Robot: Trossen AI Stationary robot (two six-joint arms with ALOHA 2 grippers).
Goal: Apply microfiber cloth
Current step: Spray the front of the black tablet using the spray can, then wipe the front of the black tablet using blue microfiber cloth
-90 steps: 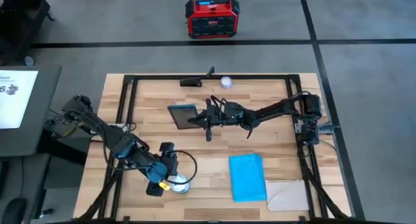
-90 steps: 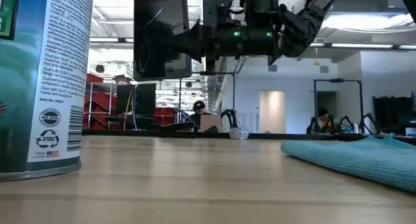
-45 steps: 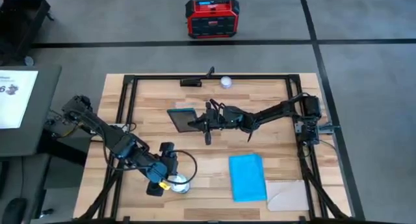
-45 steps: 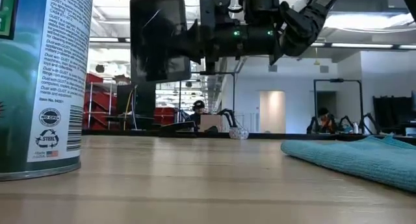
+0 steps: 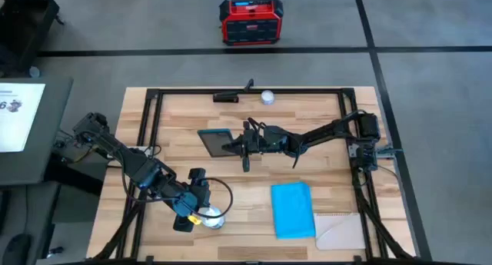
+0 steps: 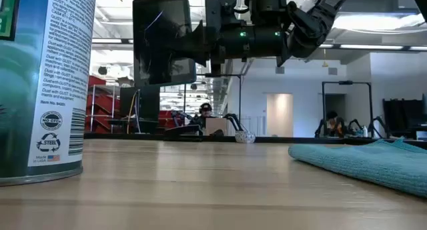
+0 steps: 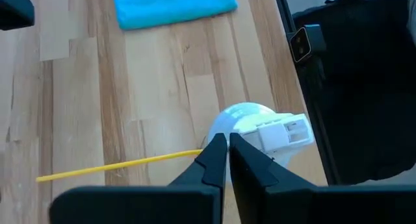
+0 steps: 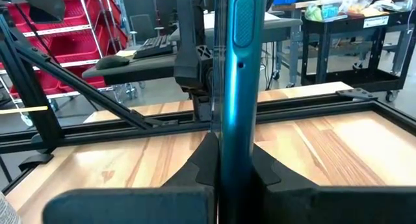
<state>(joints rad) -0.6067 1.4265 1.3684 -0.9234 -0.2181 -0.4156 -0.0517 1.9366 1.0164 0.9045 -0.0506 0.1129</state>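
Observation:
The sky-blue microfiber cloth lies flat on the wooden table, near the front right, and also shows in the low view; no gripper touches it. Above the table's middle, my right gripper is shut on the dark tablet, whose back is teal. At the front left, my left gripper is shut, its tips by the white cap of the spray can. A yellow straw runs from the tips. My right gripper pinches the tablet's right-hand edge between its two fingers, coming level from the table's right. The tablet stands nearly upright, screen toward the near side, lifted clear of the table. My left gripper's tips sit at the can's cap; whether they touch it, I cannot tell.
A pale beige sheet lies beside the cloth at the front right corner. A white ball and a black object sit at the far edge. A black frame rail borders the table. A red device stands on the floor beyond.
My right gripper has gone a little toward the table's left edge with the tablet, which stays lifted and upright.

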